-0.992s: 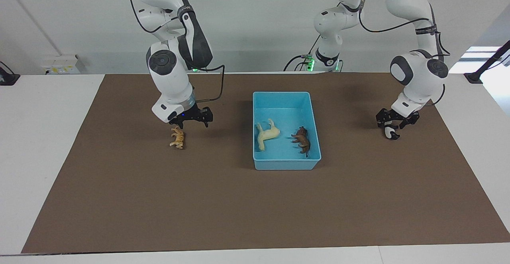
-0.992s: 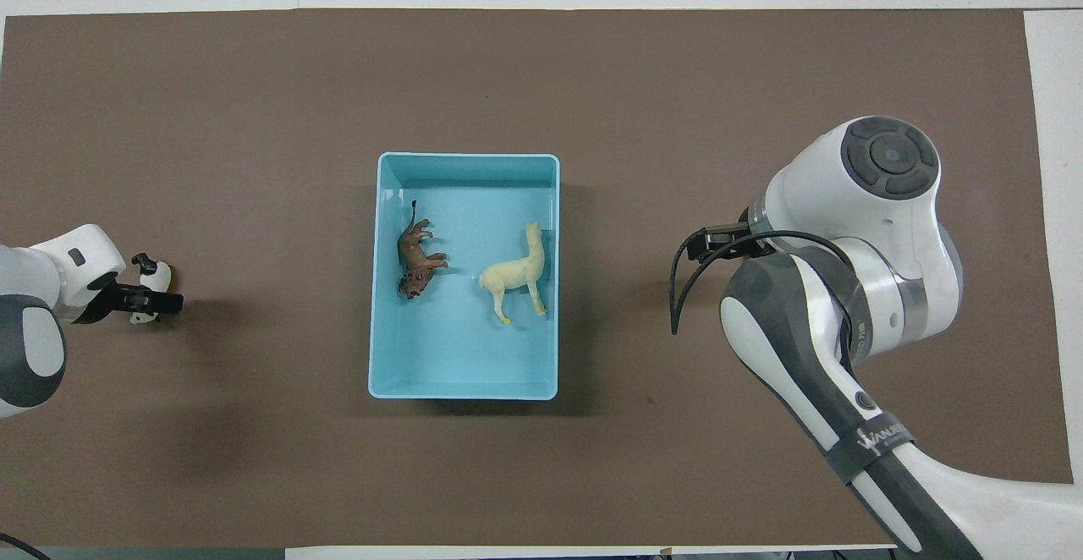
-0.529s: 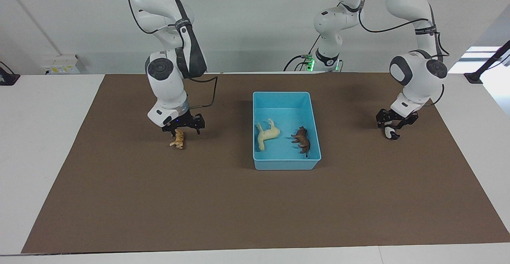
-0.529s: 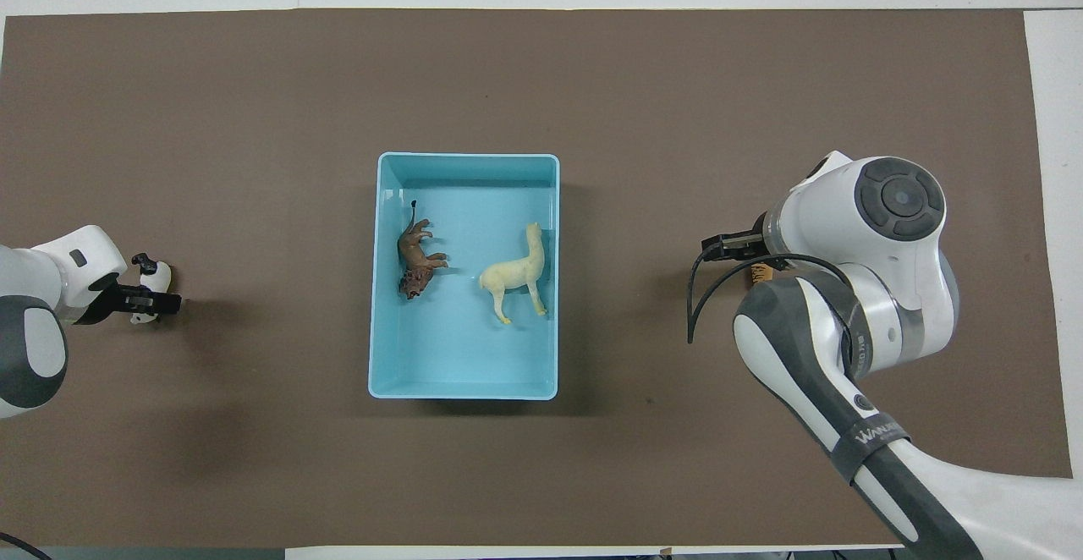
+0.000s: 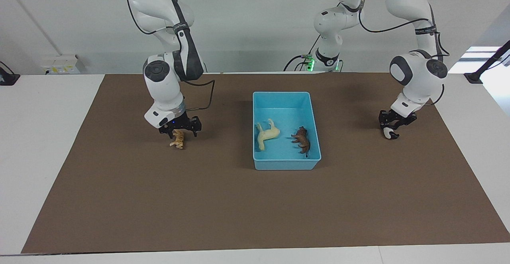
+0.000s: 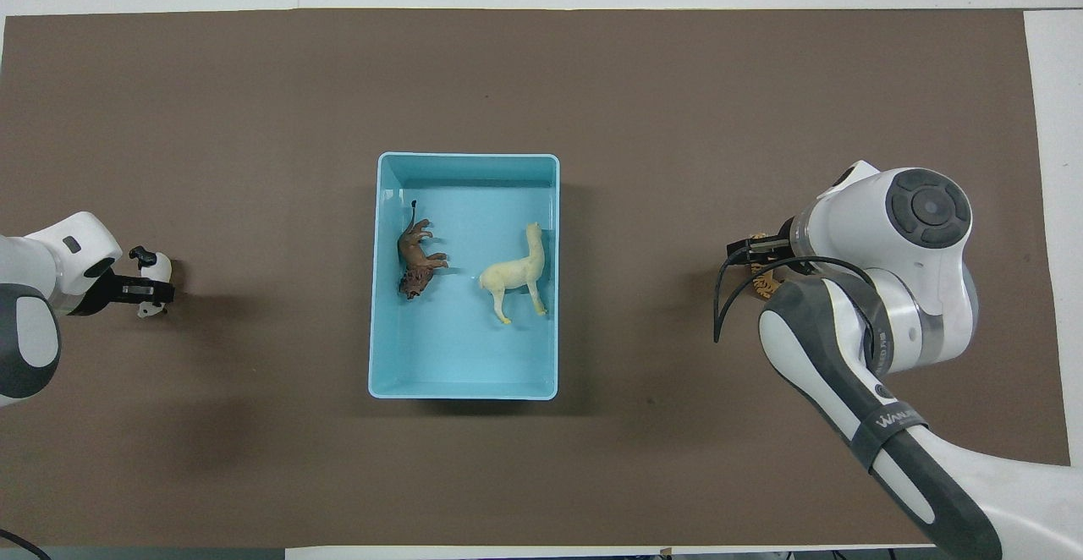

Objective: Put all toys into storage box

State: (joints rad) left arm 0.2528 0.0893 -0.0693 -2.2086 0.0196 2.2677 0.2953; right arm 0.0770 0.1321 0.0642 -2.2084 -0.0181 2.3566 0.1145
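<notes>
while left gripper clamps panda, tiger sits under right gripper.

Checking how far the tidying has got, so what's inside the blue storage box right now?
Two toys lie in the storage box: the cream horse and the brown lion. Its floor shows otherwise bare; nothing covers it.

Bright even light, soft shadows, sharp focus.

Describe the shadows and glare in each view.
Facing view: soft-edged shadows spread on the brown mat beside the storage box toward the right arm's end, and a bright patch past the left arm's end of the table blows out white. Overhead view: a dark shadow band runs along the box's nearer wall, a fainter one lies beside the panda, and highlights streak the box's inner wall.
</notes>
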